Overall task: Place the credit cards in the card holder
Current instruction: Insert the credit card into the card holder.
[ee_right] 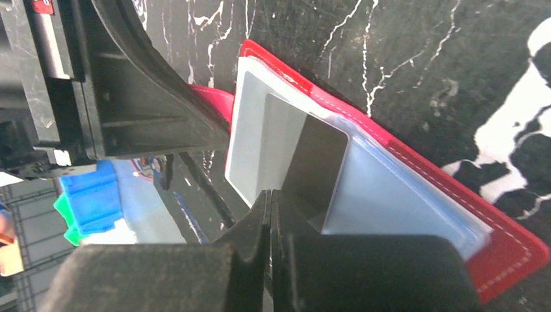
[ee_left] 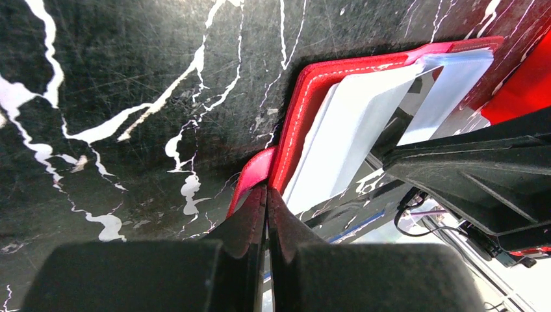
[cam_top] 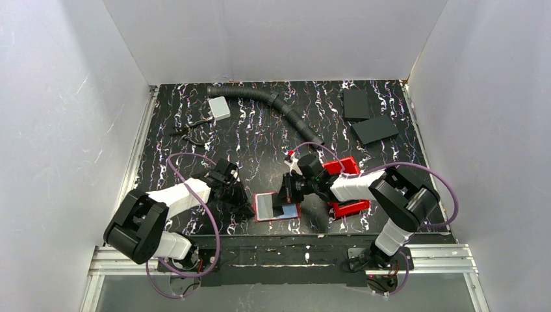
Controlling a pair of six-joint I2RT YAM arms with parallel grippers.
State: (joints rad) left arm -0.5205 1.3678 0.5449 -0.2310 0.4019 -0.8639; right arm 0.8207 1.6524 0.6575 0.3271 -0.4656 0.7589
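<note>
The left end effector [ee_left: 266, 193] pinched the tab [ee_left: 255, 170] of the holder [ee_left: 305, 104]. The right end effector [ee_right: 271, 198] was shut and empty, a card [ee_right: 305, 162] flat on the open holder, partly in its pocket. Pushed too steeply, the card might buckle, skid off, or tug the tab free.

I see white panel walls [cam_top: 273, 32] on three sides | black white-veined worktop [cam_top: 260, 123] | aluminium rail [cam_top: 448, 255] along near edge | even light
</note>
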